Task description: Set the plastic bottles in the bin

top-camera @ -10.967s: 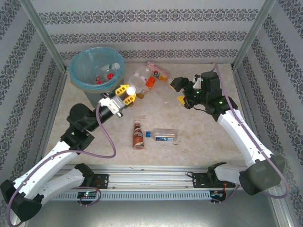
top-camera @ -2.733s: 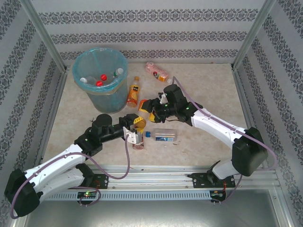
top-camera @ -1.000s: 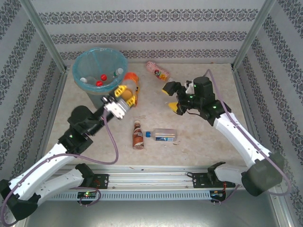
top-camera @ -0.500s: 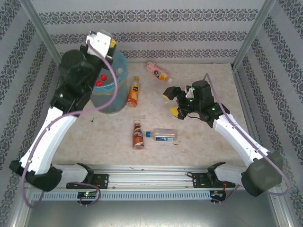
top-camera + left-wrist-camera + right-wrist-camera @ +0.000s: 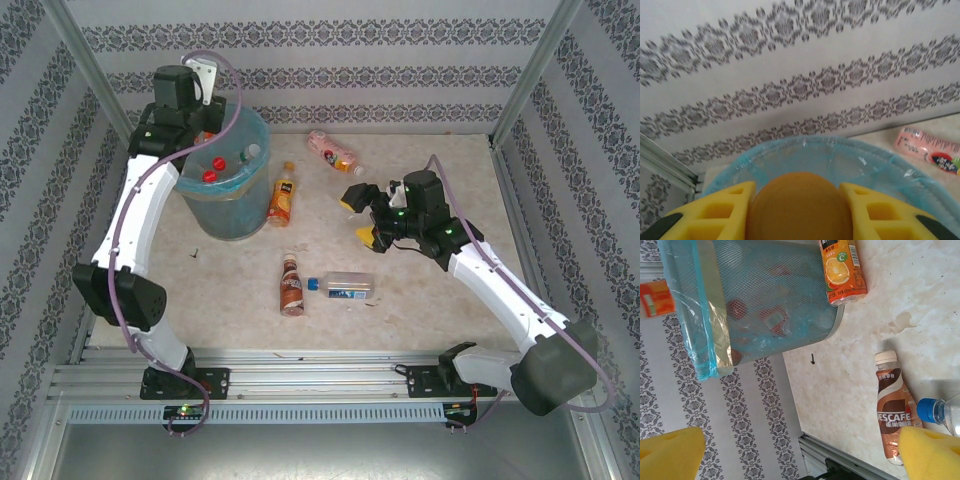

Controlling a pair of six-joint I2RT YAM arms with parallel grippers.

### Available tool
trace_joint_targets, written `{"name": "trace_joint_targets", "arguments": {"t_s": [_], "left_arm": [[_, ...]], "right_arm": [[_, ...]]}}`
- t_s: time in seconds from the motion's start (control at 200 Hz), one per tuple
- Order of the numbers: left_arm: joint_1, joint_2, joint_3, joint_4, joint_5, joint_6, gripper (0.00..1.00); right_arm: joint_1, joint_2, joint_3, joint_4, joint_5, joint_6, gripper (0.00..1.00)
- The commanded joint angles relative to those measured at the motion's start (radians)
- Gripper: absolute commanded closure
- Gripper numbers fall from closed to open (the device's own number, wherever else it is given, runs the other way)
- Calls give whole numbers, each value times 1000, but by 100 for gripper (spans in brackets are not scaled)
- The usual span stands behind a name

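Observation:
My left gripper (image 5: 205, 130) hangs over the back rim of the bin (image 5: 258, 140), shut on an orange bottle (image 5: 799, 210) whose rounded end sits between the yellow fingers (image 5: 715, 210). The bin, lined with a blue bag (image 5: 815, 145), holds several bottles with red and white caps (image 5: 212, 172). On the table lie an orange juice bottle (image 5: 283, 193), a pink bottle (image 5: 333, 151), a brown coffee bottle (image 5: 291, 285) and a clear blue-capped bottle (image 5: 343, 286). My right gripper (image 5: 360, 217) hovers open right of the juice bottle, holding nothing.
Patterned walls and metal posts (image 5: 90, 70) close in the table on three sides. The bin (image 5: 765, 300) stands in the far left corner. The arms' rail (image 5: 320, 375) runs along the near edge. Bare tabletop (image 5: 440, 160) lies at the far right.
My left arm has swung from beside the bin to over the bin's back rim with the orange bottle. My right gripper has drifted slightly left, still open.

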Motion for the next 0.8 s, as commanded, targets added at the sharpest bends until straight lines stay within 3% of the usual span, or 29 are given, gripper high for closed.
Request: {"name": "trace_joint_targets", "arguments": {"t_s": [0.0, 0.04, 0.065, 0.145, 0.195, 0.355, 0.525, 0.794], "left_arm": [[14, 28, -3, -6, 39, -34, 100], [16, 42, -15, 5, 43, -33, 100], [15, 46, -28, 15, 56, -28, 92], [21, 44, -81, 68, 84, -20, 46], [20, 35, -107, 93, 79, -24, 34], [25, 0, -154, 140, 68, -40, 34], [28, -17, -186, 155, 73, -45, 43], [28, -79, -199, 167, 111, -92, 44]], "right_arm": [[11, -21, -11, 28, -4, 11, 2], [13, -21, -12, 28, -2, 12, 2], [13, -21, -12, 29, -1, 12, 2], [17, -20, -7, 30, -5, 14, 2], [19, -22, -5, 27, -4, 11, 2], [19, -25, -10, 22, 1, 9, 2], [23, -16, -12, 28, 0, 11, 2], [27, 18, 42, -41, 29, -67, 2]]}}
